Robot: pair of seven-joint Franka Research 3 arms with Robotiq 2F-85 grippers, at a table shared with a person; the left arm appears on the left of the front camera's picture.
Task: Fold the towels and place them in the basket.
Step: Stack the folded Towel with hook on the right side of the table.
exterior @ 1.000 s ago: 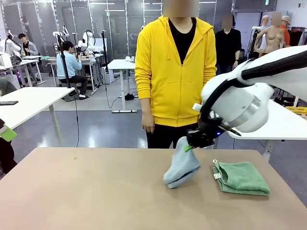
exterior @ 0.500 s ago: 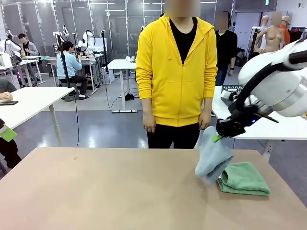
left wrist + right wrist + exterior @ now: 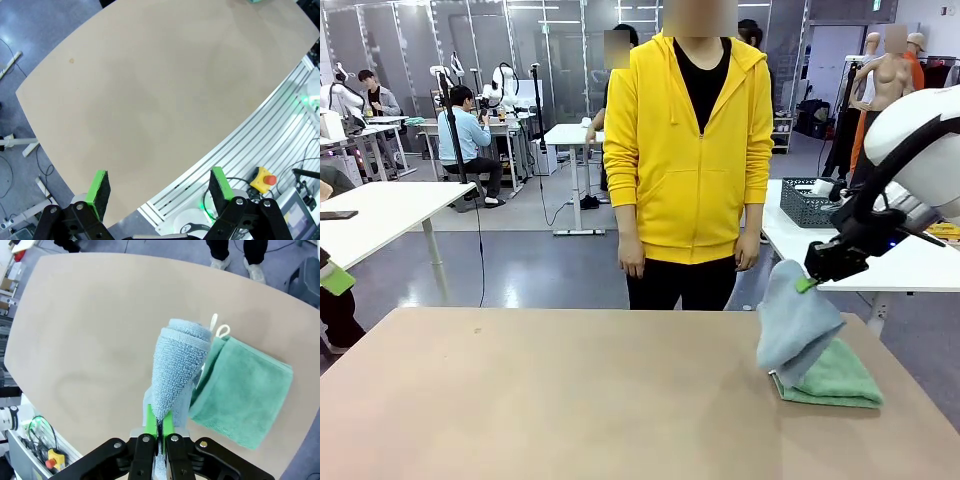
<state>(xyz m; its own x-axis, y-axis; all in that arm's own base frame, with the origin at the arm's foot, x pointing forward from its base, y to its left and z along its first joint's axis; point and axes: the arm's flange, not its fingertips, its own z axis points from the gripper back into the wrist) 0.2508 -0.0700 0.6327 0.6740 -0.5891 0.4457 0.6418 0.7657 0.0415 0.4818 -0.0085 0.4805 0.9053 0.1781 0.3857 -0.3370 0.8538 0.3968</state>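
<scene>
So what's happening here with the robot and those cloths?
The right gripper has its jaws shut on a folded blue-grey towel, holding it up over the folded green towel lying on the table. The left gripper hangs open with nothing in it. A person in a yellow hoodie stands watching.

Bright, even overhead indoor light; shadows on the table (image 3: 570, 400) were soft and faint, no harsh glare. Front view was sharp. Both wrist views bowed strongly at the edges, table rim curving from 9 toward 3 o'clock.
</scene>
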